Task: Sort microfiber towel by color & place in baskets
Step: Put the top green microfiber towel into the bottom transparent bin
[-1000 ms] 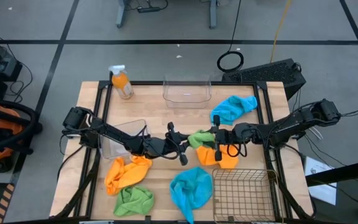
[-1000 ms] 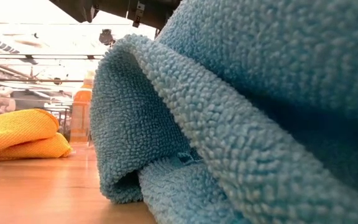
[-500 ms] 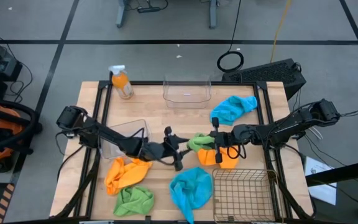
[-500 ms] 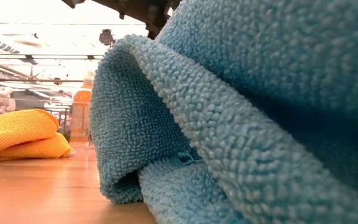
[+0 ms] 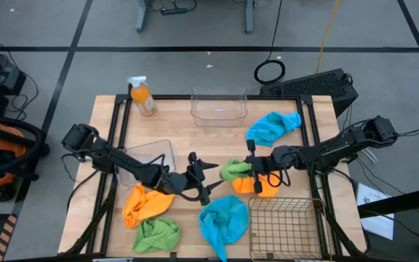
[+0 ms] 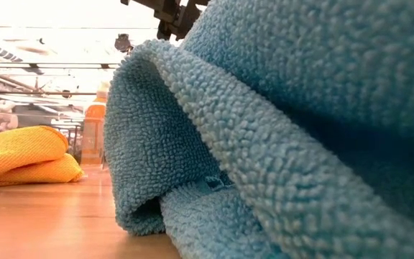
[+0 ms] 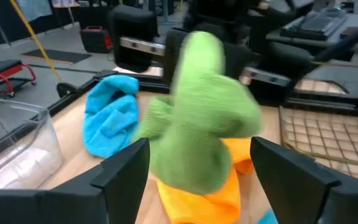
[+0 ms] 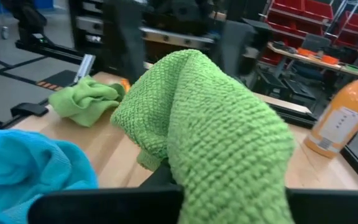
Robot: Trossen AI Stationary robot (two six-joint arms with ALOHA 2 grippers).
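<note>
Green towel (image 5: 233,170) hung pinched in the right gripper (image 5: 249,166) above an orange towel (image 5: 259,185) — just beside the wire basket (image 5: 282,225) — while the left gripper (image 5: 200,179), fingers spread, held nothing nearby.

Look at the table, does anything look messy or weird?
Yes. All three baskets sit empty while the cloths lie crumpled around the table. One green cloth is held in the right gripper above an orange cloth. An orange spray bottle stands at the far left corner, unrelated to the sorting.
</note>
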